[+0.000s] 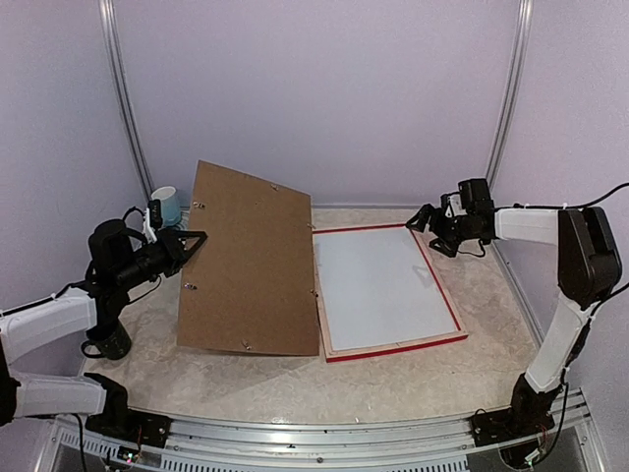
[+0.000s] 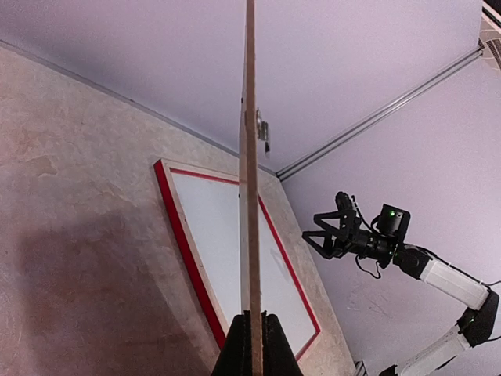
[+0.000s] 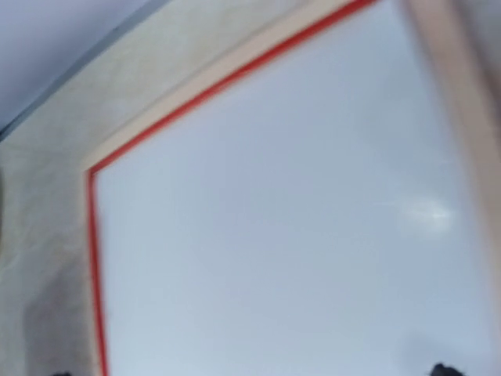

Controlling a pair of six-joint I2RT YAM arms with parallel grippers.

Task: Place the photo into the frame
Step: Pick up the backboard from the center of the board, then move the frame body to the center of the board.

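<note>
The frame point(image 1: 393, 350) lies flat at the table's middle right, pale wood back up, red edges showing. A plain white sheet point(image 1: 378, 285) fills it; I cannot tell whether this is the photo's back. My left gripper point(image 1: 194, 244) is shut on the left edge of a brown backing board point(image 1: 251, 261), holding it tilted up beside the frame's left bar. In the left wrist view the board point(image 2: 249, 196) runs edge-on between the closed fingers point(image 2: 235, 352). My right gripper point(image 1: 425, 221) hovers open over the frame's far right corner, empty. The right wrist view shows the red bar point(image 3: 196, 98) and the white sheet point(image 3: 274, 235).
A blue and white cup point(image 1: 165, 205) stands at the back left behind the board. A dark cylinder point(image 1: 106, 344) sits near the left arm. Purple walls close in the back and sides. A metal rail point(image 1: 324, 433) runs along the near edge.
</note>
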